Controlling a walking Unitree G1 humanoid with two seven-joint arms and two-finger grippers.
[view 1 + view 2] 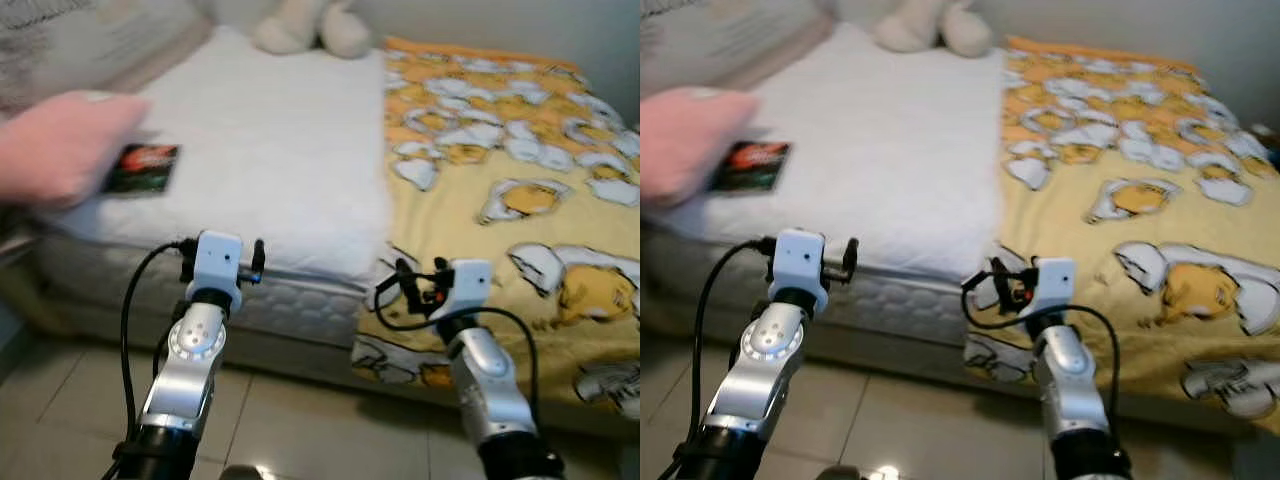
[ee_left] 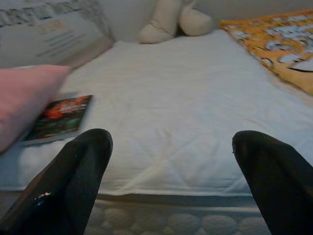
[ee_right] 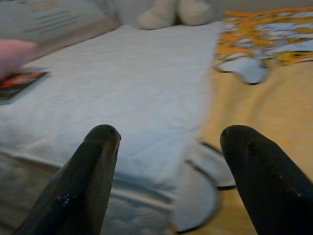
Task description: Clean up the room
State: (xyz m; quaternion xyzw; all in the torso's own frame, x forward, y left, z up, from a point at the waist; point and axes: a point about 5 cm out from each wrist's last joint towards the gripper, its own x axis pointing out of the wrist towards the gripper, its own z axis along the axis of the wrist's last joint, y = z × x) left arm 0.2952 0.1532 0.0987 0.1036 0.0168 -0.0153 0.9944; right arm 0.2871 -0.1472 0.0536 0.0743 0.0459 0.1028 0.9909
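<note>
White quilted mattress (image 1: 280,150) takes up the left part of the bed, with a yellow blanket (image 1: 500,200) printed with cartoon figures spread over the right part and a cream plush toy (image 1: 310,25) sitting at the far end. A dark red-and-green book (image 1: 140,168) lies flat near the mattress's left edge, partly under a blurred pink pillow (image 1: 60,145). Both arms are raised before the near edge of the bed, the left gripper (image 2: 171,166) facing the bare mattress and the right gripper (image 3: 168,171) facing the seam where the blanket begins, each with fingers spread wide apart and holding nothing.
</note>
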